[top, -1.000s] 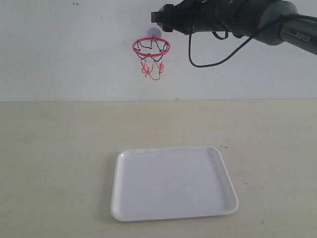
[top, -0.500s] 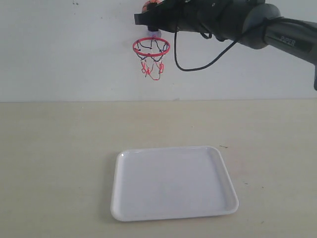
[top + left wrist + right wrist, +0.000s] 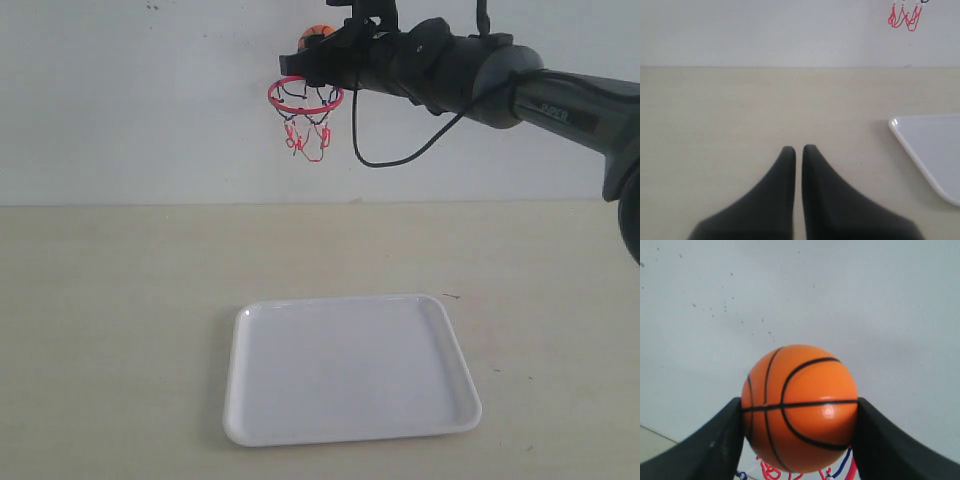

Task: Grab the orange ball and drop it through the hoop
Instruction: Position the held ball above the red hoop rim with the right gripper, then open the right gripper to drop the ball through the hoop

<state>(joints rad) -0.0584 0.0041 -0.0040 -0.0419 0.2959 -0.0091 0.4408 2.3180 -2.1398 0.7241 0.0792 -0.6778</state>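
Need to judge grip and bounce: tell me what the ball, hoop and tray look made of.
Orange ball: probably rubber or foam, glossy; a bright highlight shows. Hoop: red ring likely plastic, net of thin string. White tray: smooth plastic, perhaps melamine; soft sheen.

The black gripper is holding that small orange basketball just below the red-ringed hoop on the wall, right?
Not below. The exterior view shows the right gripper holding the small orange basketball just above the red-ringed toy hoop on the wall.
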